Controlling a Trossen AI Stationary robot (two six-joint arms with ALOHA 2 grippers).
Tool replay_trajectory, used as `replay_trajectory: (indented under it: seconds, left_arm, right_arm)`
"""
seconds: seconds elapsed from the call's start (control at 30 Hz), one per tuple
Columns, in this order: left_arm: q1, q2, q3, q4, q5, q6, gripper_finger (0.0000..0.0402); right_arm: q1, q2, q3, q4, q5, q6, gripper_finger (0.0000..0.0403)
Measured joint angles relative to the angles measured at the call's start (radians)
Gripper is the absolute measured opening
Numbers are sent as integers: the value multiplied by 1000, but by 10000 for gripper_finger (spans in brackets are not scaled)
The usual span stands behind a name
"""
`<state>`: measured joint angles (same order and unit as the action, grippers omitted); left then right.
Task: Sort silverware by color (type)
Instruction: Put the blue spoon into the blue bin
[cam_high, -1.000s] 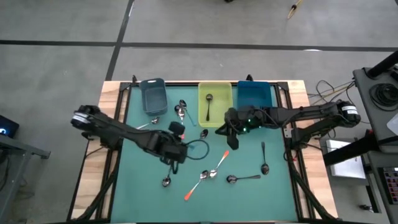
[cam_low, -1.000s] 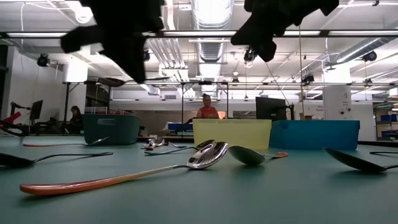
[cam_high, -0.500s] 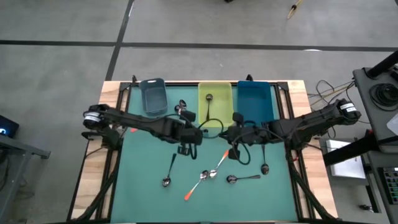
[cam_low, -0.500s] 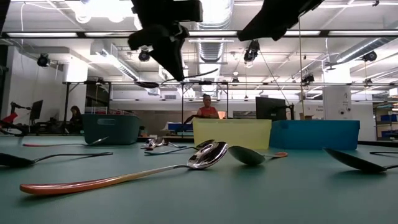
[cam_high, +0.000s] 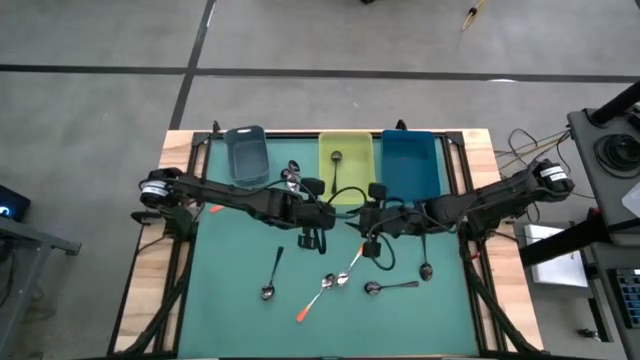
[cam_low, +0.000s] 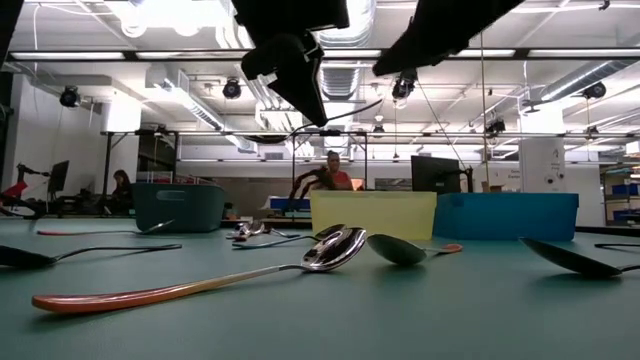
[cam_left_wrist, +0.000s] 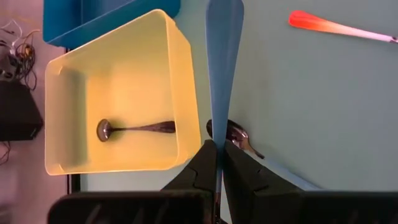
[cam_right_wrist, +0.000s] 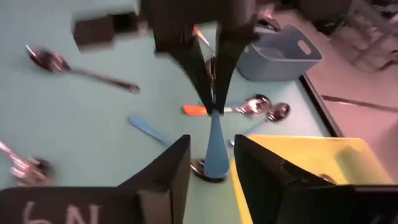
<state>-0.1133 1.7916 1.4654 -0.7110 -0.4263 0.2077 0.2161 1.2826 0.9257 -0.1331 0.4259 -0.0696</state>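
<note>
A: Where is the left gripper?
B: Mid-frame in the high view, beside the yellow bin. Its fingers are clamped on a blue-handled spoon.
A: And the right gripper?
B: It faces the left one with its fingers parted either side of that spoon's handle, not pressing it.
A: The other spoons?
B: One lies in the yellow bin; two orange ones sit lower centre on the mat.

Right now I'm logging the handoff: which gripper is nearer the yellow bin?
Left. The left gripper, holding a blue spoon, hangs at the yellow bin's near corner; the right gripper is slightly farther.
</note>
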Motion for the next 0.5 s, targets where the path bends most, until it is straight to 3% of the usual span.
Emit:
replay_trajectory:
  seconds: [0.13,0.27,0.5]
  left_arm:
    - [5,0,-1,2,0,-7,0]
    - [7,0,-2,2,0,-7,0]
    - [7,0,-2,2,0,-16,0]
  right_arm:
    - [0,50,21,-18,72,-36,138]
    - [-8,103,77,-31,75,-67,145]
    - [-35,218,235,-247,76,-61,146]
